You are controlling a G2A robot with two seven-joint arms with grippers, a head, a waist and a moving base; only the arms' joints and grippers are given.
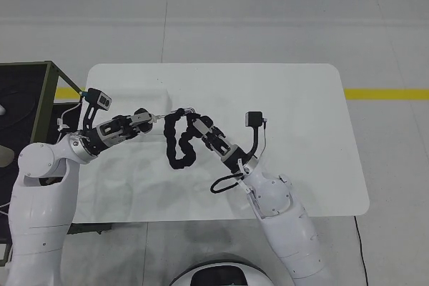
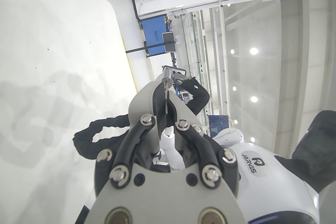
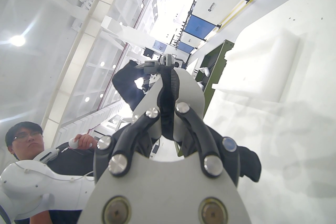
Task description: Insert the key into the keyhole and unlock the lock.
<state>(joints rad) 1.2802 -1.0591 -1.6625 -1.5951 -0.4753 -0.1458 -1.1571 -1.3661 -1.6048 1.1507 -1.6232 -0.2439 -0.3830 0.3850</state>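
Above the white table [image 1: 300,100], both arms meet at a black fabric-covered chain lock [image 1: 177,143]. My left gripper [image 1: 151,119] is shut on a small metal key [image 2: 166,99] held edge-on between its pads; the key's tip sits in the silver lock cylinder [image 2: 168,74]. The black sleeve [image 2: 195,96] curls off beside the cylinder. My right gripper [image 1: 194,123] is shut on the black sleeve next to the lock's metal head [image 3: 155,63], with more of the sleeve [image 3: 128,86] bulging beside its fingers. The rest of the chain hangs in a loop under the two grippers.
A dark green-framed cart [image 1: 21,93] stands off the table's left end. A yellow floor line [image 1: 393,94] runs past the right side. The table's right half and far edge are bare.
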